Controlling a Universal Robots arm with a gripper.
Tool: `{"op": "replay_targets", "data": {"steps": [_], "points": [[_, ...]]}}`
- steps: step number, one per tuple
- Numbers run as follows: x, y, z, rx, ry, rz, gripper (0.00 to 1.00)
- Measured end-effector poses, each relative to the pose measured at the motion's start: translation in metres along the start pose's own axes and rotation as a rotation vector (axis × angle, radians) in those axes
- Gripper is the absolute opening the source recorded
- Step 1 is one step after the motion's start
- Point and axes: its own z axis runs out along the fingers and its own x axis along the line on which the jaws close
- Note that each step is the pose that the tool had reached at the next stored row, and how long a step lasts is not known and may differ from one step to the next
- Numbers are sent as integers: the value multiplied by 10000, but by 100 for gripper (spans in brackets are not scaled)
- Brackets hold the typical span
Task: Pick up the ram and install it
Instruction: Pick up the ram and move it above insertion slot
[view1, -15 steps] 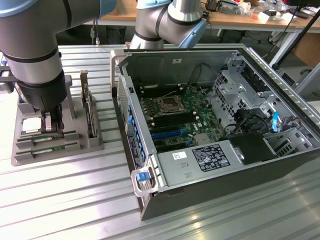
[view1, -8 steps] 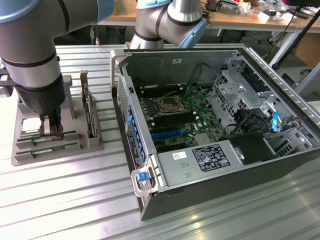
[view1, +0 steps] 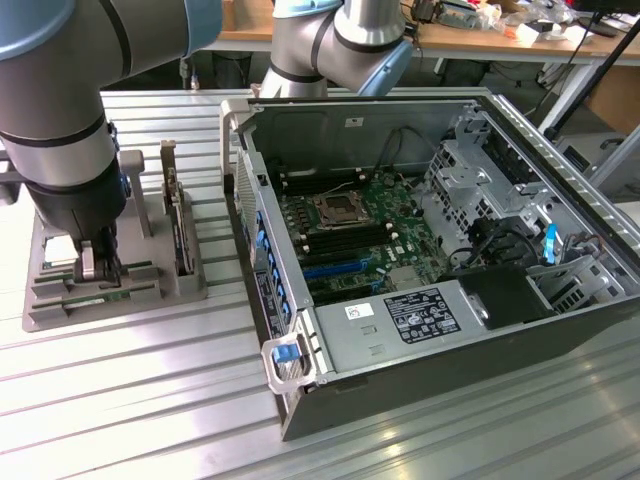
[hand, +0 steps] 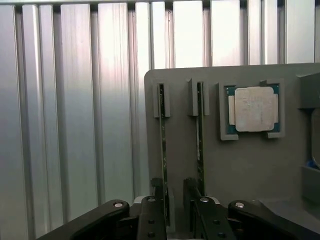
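From the exterior view: gripper (view1: 100, 265) lowered onto a gray holder tray (view1: 40, 305) at that view's left, on the ribbed metal table (view1: 150, 400). In the same tray, an upright card (view1: 178, 225). Well apart toward that view's right, an open computer case (view1: 450, 375). Laid bare inside the case: motherboard (view1: 350, 245), CPU socket (view1: 333, 210), silver power supply (view1: 400, 325). From the wrist view, a closer account: the ram (hand: 162, 140) standing on edge in its slot in the tray, running down into the gap between the fingers (hand: 152, 215) and lying close to one of them. In the neighbouring slot, a second stick (hand: 200, 135) of the same kind, ending behind the other finger. Just beside those, seated in a square recess, a processor chip (hand: 255, 109). Jaws part open and clamped on nothing (a clear gap left beside the stick). Whether the nearer finger touches the ram: cannot tell. Hidden by the fingers: the near ends of both sticks. Hard to make out from outside: the sticks themselves, mere green slivers low in the tray beside the gripper. Cut off at the frame edge: the upper reach of the arm (view1: 60, 100).
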Motion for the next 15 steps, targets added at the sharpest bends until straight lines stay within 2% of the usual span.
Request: {"op": "replay_targets", "data": {"steps": [4,7,15], "points": [[7,14,32,0,2,-20,30],[7,17,80,0,26,-20,30],[23,80,150,1,57,-31,30]]}}
